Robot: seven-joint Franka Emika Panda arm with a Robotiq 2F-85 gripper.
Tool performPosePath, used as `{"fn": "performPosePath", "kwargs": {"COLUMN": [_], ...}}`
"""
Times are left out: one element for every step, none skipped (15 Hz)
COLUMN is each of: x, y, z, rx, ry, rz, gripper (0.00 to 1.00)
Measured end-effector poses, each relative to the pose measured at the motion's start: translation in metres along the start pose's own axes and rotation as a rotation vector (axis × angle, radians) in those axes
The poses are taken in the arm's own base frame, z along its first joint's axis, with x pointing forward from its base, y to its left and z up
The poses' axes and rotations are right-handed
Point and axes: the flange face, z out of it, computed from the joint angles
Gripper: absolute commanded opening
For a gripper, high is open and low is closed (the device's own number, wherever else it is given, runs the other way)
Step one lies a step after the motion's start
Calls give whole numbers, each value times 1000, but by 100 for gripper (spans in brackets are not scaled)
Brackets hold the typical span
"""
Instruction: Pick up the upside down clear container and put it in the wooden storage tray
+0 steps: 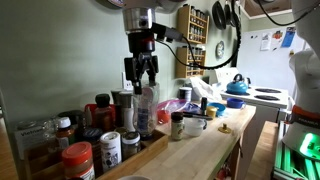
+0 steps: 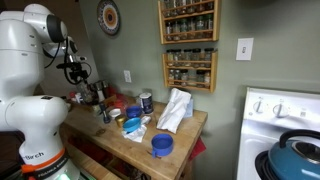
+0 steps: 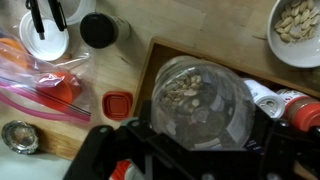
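My tool (image 1: 140,80) hangs straight down over the back of the counter (image 1: 205,150). Its fingers (image 1: 152,70) are clamped on the upper end of the clear container (image 1: 147,108), one each side. The container hangs upright at 6 o'clock from the tool in an exterior view.

In the wrist view the container (image 3: 200,95) fills the middle of the frame, w/ the tool's dark body at 6 o'clock from it. I'm looking down its length and there are seeds inside. Behind it is the dark floor of the wooden storage tray (image 3: 160,55), so the container is over the tray, just inside the rim. Can't tell if its lower end touches the tray.

A red lid (image 3: 118,104) lies on the counter at 9 o'clock from the container, outside the tray. A white bowl (image 3: 298,25) w/ nuts is at 2 o'clock, and spice jars (image 1: 108,148) stand in the tray at 8 o'clock in an exterior view.
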Motion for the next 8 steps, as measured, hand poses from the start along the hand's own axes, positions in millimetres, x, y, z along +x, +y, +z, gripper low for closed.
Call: {"fn": "performPosePath", "kwargs": {"x": [3,6,9,11,13,14,15,15], "y": [0,0,1,2,3,4,6,8], "z": [2,5,5,5,6,8,11,13], "rx": [-2,-6,-10,-15,-20,-26,-32,-42], "ry": [1,1,4,6,6,2,-4,-15], "rz": [3,7,12,16,21,26,30,33], "gripper": [64,64,64,64,64,64,64,64]}}
